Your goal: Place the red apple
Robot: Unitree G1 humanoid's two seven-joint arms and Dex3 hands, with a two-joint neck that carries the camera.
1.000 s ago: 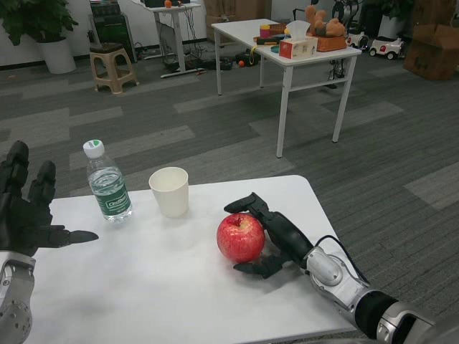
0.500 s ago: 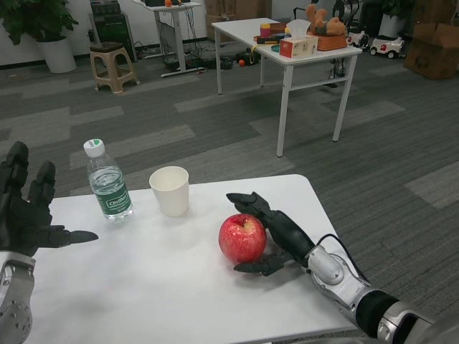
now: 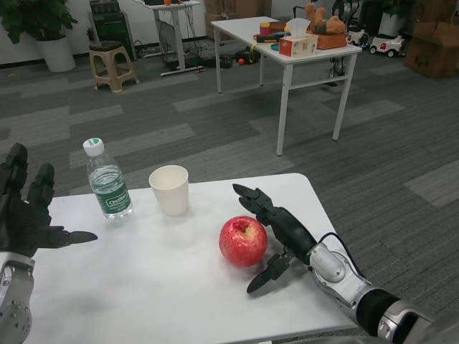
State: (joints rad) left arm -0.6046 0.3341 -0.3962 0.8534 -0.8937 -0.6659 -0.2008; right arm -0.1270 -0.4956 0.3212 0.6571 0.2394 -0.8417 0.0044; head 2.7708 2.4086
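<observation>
Where the white table (image 3: 165,287) meets the left edge of the frame, the left hand (image 3: 25,215) is raised with its fingers spread apart and nothing in it, one finger pointing right over the tabletop. Right of it, toward the table's far edge, a clear water bottle (image 3: 107,180) with a white cap and green label stands upright. Just right of the bottle, apart from it, an empty white paper cup (image 3: 170,190) also stands upright. Lower and further right, near the middle of the frame, the red apple (image 3: 243,241) sits on the table, stem dimple up. At its right side is the right hand (image 3: 276,233), fingers spread apart around the apple's right flank without clasping it; whether any finger touches the skin I cannot tell. In the upper right of the frame a second white table (image 3: 247,30) carries a tissue box (image 3: 298,44) and a stuffed toy (image 3: 324,25).
</observation>
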